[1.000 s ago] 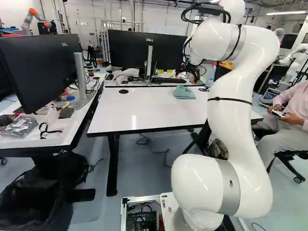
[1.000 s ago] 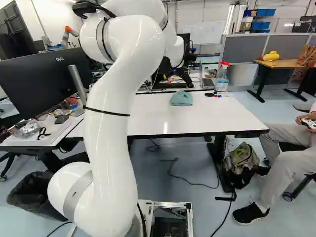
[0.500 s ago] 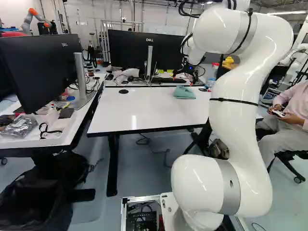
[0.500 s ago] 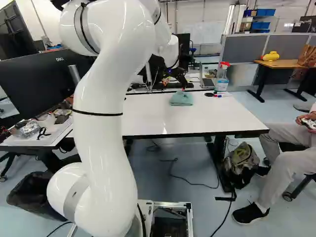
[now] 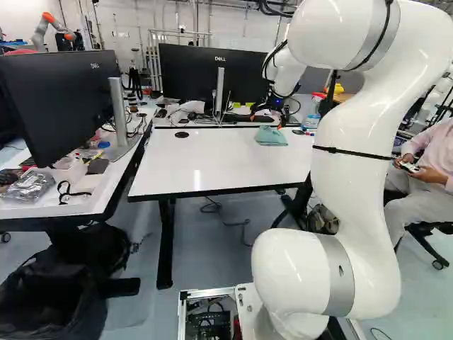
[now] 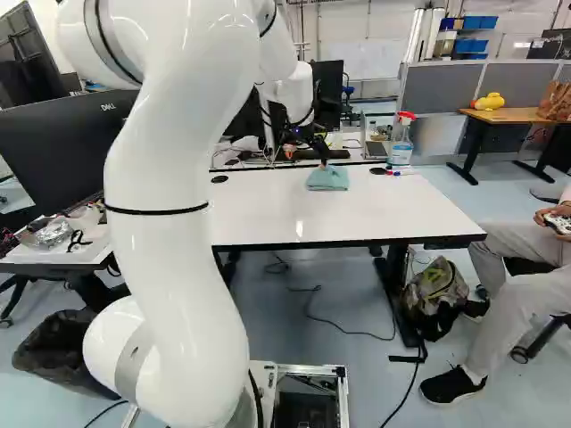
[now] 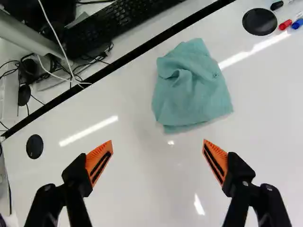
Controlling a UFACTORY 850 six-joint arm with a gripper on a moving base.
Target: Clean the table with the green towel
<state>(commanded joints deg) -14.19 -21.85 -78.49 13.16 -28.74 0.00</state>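
A green towel [image 7: 196, 99] lay crumpled on a white table [image 7: 156, 189], ahead of the wide-open, empty gripper [image 7: 157, 141]; it looked light, soft and limp, best pinched at its raised fold [image 7: 180, 78].

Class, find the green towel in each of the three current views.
Left base view: green towel right of the middle, near the far edge of the white table.
Right base view: just right of the middle.
Wrist view: ahead of the open jaws.
Shared landmark: the markers near it.
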